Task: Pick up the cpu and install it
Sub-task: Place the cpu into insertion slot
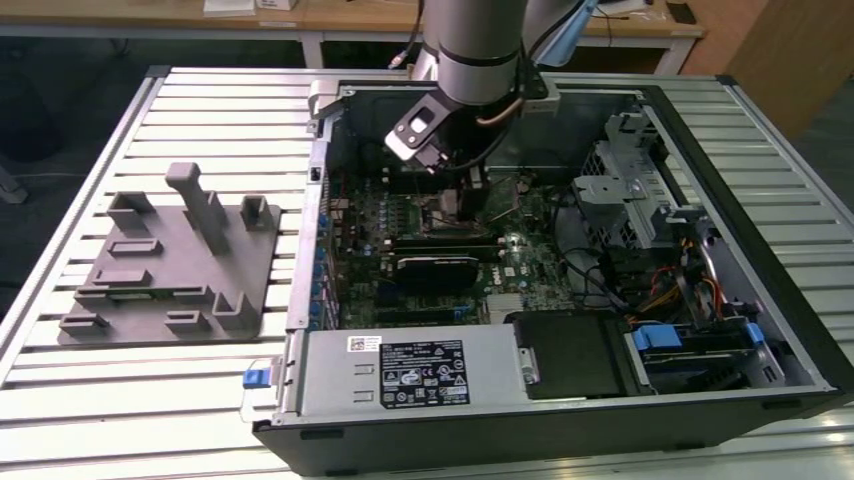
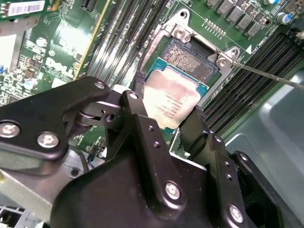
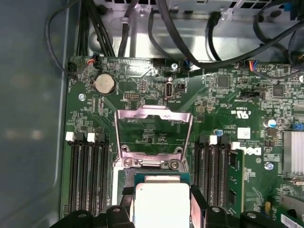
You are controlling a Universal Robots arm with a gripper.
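Note:
The cpu (image 2: 172, 100), a flat square chip with a shiny silver top and green edge, sits between my gripper's (image 2: 167, 105) black fingers (image 2: 137, 102), which are shut on two of its opposite sides. It hangs partly over the open black socket (image 2: 189, 59) on the motherboard, whose contact field shows just beyond the chip. In the first wrist view the cpu (image 3: 161, 203) lies in front of the socket's raised metal lid (image 3: 153, 118). In the exterior view my gripper (image 1: 451, 195) reaches down into the open computer case.
Black memory slots (image 3: 88, 175) flank the socket on both sides. A thin metal lever (image 2: 266, 76) sticks out from the socket frame. Cables (image 3: 190, 42) run along the case wall. A grey plastic fixture block (image 1: 174, 260) stands on the slatted table at the exterior view's left.

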